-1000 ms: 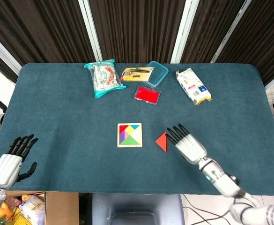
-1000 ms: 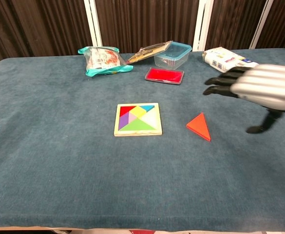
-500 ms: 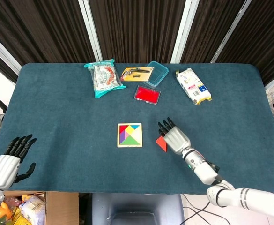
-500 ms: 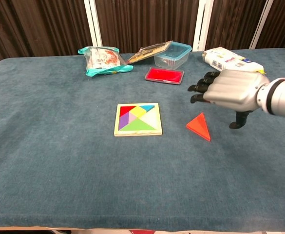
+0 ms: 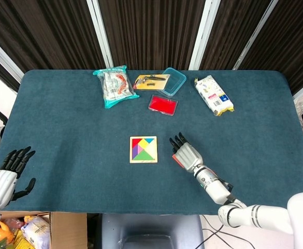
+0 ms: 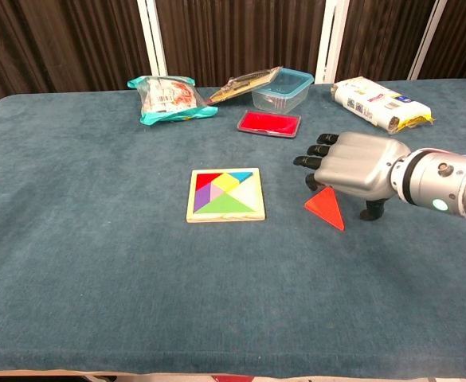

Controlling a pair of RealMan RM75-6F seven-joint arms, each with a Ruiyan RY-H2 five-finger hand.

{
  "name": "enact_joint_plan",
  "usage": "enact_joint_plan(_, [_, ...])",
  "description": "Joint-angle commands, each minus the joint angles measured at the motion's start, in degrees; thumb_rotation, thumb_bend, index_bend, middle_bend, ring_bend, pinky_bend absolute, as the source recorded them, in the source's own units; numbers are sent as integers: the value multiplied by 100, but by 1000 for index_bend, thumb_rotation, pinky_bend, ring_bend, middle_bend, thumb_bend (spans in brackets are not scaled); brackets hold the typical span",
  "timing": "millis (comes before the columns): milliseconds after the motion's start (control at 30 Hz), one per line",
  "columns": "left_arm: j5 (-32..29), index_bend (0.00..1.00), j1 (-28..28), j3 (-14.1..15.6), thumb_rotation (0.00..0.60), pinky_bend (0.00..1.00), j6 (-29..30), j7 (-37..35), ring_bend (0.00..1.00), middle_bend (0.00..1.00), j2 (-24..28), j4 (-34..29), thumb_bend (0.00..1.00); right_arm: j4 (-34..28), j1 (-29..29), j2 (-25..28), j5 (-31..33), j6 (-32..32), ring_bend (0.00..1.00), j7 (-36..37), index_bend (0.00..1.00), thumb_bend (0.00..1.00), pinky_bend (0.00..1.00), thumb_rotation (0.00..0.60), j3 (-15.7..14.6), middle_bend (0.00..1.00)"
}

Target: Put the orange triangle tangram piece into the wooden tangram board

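The orange triangle (image 6: 326,208) lies flat on the blue cloth, to the right of the wooden tangram board (image 6: 225,194). In the head view the board (image 5: 143,149) shows coloured pieces inside it, and only a sliver of the triangle (image 5: 176,160) peeks out. My right hand (image 6: 352,168) hovers just above and behind the triangle, palm down, fingers spread toward the board, holding nothing; the same right hand (image 5: 186,153) covers most of the triangle in the head view. My left hand (image 5: 6,174) hangs open off the table's near left corner.
Along the far side sit a teal snack bag (image 5: 115,85), a clear plastic box (image 5: 172,81), a red flat case (image 5: 162,104) and a white packet (image 5: 213,95). A cardboard box (image 5: 47,231) stands below the table's near edge.
My right hand moved left and lower, from beside the triangle to right over it. My left hand barely moved.
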Motion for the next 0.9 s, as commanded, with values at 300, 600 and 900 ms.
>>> enact_joint_plan(300, [27, 0, -2, 10, 600, 48, 11, 8, 0, 0, -2, -3, 474, 11, 189, -88, 128, 304, 0, -21, 431, 362, 0, 600, -212, 0])
enact_joint_plan(600, [15, 0, 19, 10, 600, 48, 38, 10, 0, 0, 5, 2, 480, 0, 330, -164, 270, 388, 0, -30, 489, 365, 0, 600, -337, 0])
enact_joint_plan(900, [44, 0, 35, 9, 600, 48, 93, -37, 0, 0, 13, 10, 481, 15, 375, -233, 331, 535, 0, -28, 541, 367, 0, 600, -484, 0])
